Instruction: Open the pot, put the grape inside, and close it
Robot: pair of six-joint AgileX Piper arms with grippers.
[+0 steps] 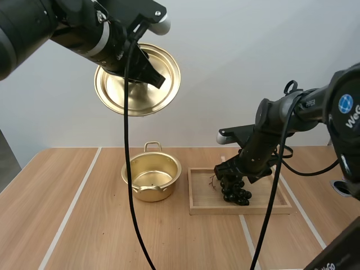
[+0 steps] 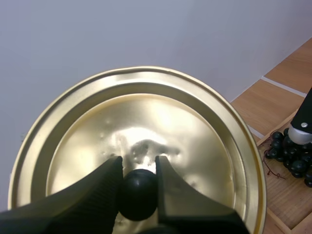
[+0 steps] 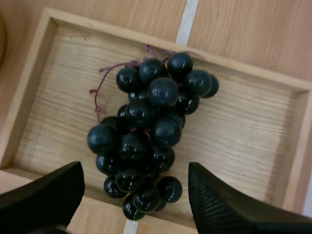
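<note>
Wooden counter [image 1: 73, 225] carries the open pot [image 1: 152, 194], with the wooden tray [image 1: 202, 202] just beside it on the right. The pot is empty. Left pincer [image 2: 138, 168]: clenched on the black knob [image 2: 138, 192] of the lid [image 1: 163, 73], fingertips pinching it from both sides. The lid is held high above the pot, tilted steeply on edge. Grapes [image 3: 148, 131]: lying in the tray. Right pincer [image 3: 135, 170]: released, fingers standing wide apart on either side of the bunch, low over the tray; whether they touch the grapes cannot be told
</note>
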